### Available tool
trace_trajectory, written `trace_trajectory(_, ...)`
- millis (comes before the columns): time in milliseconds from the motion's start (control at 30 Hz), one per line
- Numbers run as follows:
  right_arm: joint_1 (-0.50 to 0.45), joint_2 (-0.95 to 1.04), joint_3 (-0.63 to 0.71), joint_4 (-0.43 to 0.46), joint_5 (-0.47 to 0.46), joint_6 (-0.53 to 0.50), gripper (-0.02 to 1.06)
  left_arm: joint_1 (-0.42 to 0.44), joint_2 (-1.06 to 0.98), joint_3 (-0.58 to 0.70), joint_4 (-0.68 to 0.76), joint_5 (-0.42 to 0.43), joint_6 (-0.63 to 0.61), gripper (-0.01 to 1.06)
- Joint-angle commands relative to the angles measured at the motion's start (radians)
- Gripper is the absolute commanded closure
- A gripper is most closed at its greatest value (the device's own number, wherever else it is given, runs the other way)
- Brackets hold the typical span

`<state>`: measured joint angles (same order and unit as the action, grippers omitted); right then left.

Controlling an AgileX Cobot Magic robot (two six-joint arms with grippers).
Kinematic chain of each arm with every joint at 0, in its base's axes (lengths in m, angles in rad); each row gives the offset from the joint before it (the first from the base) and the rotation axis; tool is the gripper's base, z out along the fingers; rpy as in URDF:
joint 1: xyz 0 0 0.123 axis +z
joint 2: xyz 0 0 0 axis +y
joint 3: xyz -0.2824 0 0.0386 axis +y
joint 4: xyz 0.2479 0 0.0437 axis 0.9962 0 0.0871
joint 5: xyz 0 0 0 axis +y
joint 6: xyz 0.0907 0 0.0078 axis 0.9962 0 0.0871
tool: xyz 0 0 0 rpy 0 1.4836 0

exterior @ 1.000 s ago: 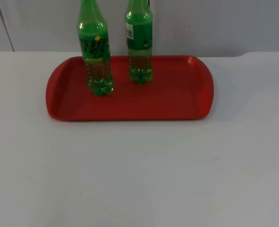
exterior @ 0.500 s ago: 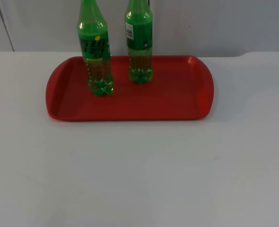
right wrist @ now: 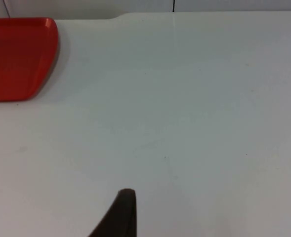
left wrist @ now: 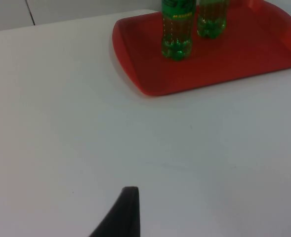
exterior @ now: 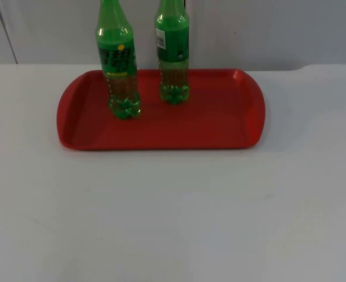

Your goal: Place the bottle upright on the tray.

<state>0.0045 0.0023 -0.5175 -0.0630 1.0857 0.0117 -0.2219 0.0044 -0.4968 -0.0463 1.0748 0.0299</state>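
Note:
Two green soda bottles stand upright on a red tray (exterior: 219, 120) at the back of the table. One bottle (exterior: 120, 73) is toward the tray's left end, the other (exterior: 173, 59) near its back rim at the middle. In the left wrist view both bottles (left wrist: 177, 34) (left wrist: 212, 22) and the tray (left wrist: 249, 59) lie well ahead of my left gripper (left wrist: 128, 210), which waits high over bare table. My right gripper (right wrist: 124, 212) waits likewise over bare table, with the tray's right end (right wrist: 21, 59) far off to one side.
The white table top (exterior: 173, 211) stretches wide in front of the tray. A grey partition wall (exterior: 278, 29) rises just behind the tray. The right half of the tray holds nothing.

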Motion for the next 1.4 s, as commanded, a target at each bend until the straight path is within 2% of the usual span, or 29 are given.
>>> trace_trajectory(0, -0.004, -0.002, 0.004, -0.006, -0.008, -0.001, 0.09, 0.002, -0.004, 0.003, 0.005, -0.001, 0.000, 0.00)
trace_trajectory(833, -0.004, -0.002, 0.004, -0.006, -0.008, -0.001, 0.09, 0.004, -0.004, 0.003, 0.005, -0.001, 0.000, 0.00)
trace_trajectory(1367, -0.004, -0.002, 0.004, -0.006, -0.008, -0.001, 0.09, 0.146, -0.004, 0.003, 0.005, -0.001, 0.000, 0.00)
